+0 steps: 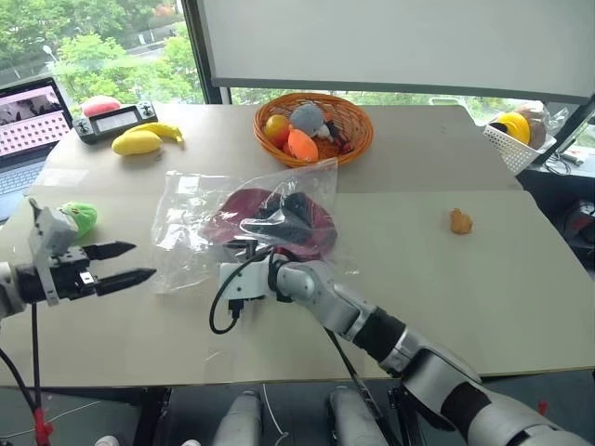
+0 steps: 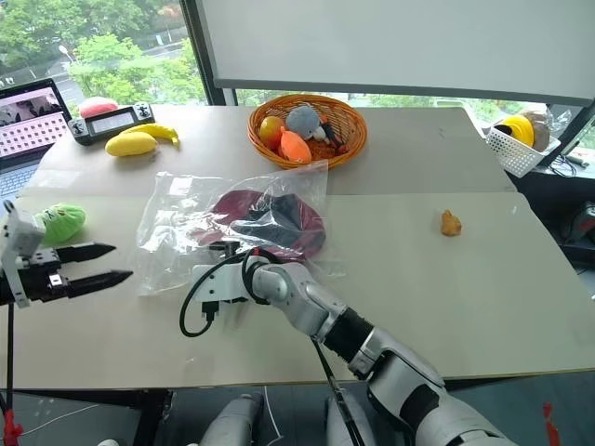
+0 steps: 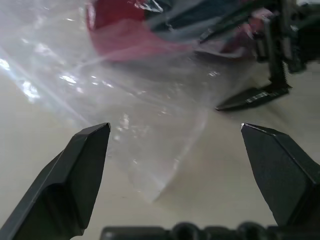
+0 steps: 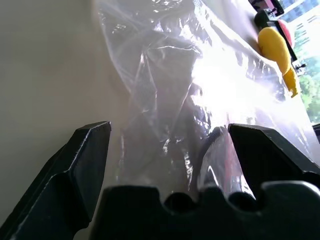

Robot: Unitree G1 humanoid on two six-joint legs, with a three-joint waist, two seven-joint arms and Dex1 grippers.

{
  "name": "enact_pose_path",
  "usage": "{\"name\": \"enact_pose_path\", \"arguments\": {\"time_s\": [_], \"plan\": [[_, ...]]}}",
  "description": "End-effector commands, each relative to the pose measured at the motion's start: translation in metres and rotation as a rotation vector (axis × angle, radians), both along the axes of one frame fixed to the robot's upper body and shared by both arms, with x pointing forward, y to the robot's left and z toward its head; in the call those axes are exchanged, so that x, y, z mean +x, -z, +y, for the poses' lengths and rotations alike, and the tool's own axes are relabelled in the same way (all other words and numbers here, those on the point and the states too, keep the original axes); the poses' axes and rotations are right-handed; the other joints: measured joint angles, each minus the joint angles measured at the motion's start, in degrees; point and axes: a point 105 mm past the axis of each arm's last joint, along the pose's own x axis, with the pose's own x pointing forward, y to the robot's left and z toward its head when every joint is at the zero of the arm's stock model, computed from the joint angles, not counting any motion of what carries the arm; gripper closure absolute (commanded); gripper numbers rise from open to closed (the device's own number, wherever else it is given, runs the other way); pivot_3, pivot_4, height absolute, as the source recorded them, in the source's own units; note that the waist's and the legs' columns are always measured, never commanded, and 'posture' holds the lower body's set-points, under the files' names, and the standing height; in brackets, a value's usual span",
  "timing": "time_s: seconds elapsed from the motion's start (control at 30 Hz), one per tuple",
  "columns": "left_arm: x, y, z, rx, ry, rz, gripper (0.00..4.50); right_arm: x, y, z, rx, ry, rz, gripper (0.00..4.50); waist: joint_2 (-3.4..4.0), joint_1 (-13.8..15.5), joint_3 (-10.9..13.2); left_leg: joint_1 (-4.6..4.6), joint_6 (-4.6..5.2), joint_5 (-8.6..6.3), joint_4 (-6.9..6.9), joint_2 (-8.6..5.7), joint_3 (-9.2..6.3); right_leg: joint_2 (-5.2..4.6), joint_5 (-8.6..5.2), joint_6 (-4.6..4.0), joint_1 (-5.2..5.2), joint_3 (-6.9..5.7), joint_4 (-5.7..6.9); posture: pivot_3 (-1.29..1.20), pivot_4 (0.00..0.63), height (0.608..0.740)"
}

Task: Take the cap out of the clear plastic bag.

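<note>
The clear plastic bag (image 1: 191,232) lies crumpled in the middle of the table, with the dark red cap (image 1: 240,206) inside its far right part. My right gripper (image 4: 170,131) is at the bag's near edge, pointing into it. It is open, with wrinkled plastic (image 4: 165,75) lying between the spread fingers. My left gripper (image 1: 141,260) hovers just left of the bag's near left corner, open and holding nothing, its fingers aimed at the bag. The left wrist view shows the cap (image 3: 125,35) through the plastic and one finger of the right gripper (image 3: 252,97) beside it.
A wicker basket (image 1: 358,139) with fruit and a plush toy stands behind the bag. A green plush (image 1: 79,216), yellow fruit (image 1: 137,142), a controller (image 1: 116,119) and a laptop (image 1: 28,116) are at the left. At the right are a small orange piece (image 1: 460,221) and a white basket (image 1: 511,144).
</note>
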Motion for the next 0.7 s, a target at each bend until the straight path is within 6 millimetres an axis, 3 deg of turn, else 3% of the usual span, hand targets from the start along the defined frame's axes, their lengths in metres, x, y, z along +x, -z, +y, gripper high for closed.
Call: {"name": "enact_pose_path", "arguments": {"time_s": [0.03,0.13,0.23,0.47,0.57,0.67,0.7], "plan": [[-0.005,-0.015,0.004,0.039,0.041,-0.036,0.01,0.005,-0.022,0.001,0.092,0.013,-0.055,0.0,0.01,0.1,0.0,0.0,0.0,0.0,-0.01,0.05,0.0,0.06,0.01,-0.02,-0.02,0.0,0.0,0.0,0.15,0.733],[-0.005,-0.014,0.017,0.047,0.001,-0.025,0.01,-0.004,-0.034,0.02,0.15,-0.04,-0.06,0.0,0.03,0.0,0.0,0.04,0.0,0.0,0.0,0.28,-0.01,0.33,0.01,-0.06,-0.01,0.0,0.0,0.0,0.15,0.733],[-0.008,-0.006,0.017,0.061,0.02,-0.004,0.01,-0.017,-0.039,0.042,0.188,-0.111,-0.048,0.0,0.05,-0.4,0.0,0.2,0.0,0.0,-0.08,0.69,0.02,0.76,-0.03,-0.12,-0.02,0.04,0.01,0.0,0.15,0.733],[-0.003,-0.001,0.002,0.065,0.08,-0.011,0.01,-0.023,-0.025,0.06,0.161,-0.165,-0.009,0.0,0.25,0.2,0.2,0.42,0.0,0.0,-0.17,0.91,0.01,0.98,-0.06,-0.43,0.05,0.03,0.14,0.0,0.15,0.733],[-0.001,-0.002,-0.001,0.058,0.086,-0.018,0.0,-0.014,-0.013,0.057,0.095,-0.13,-0.034,0.71,0.26,0.1,0.2,0.41,0.0,0.0,-0.16,0.91,0.01,0.98,-0.05,-0.44,0.04,0.03,0.14,0.0,0.15,0.733],[0.001,0.0,-0.001,0.052,0.085,-0.018,0.0,-0.009,-0.002,0.055,0.043,-0.108,-0.036,1.69,0.25,0.0,0.2,0.43,0.0,0.0,-0.2,0.92,0.01,1.01,-0.05,-0.45,0.01,0.03,0.15,0.0,0.15,0.733],[0.001,0.0,-0.001,0.052,0.084,-0.019,0.0,-0.008,0.0,0.055,0.038,-0.108,-0.037,1.69,0.24,0.0,0.1,0.44,0.0,0.0,-0.22,0.93,0.01,1.01,-0.05,-0.46,0.01,0.04,0.15,0.0,0.15,0.733]]}}
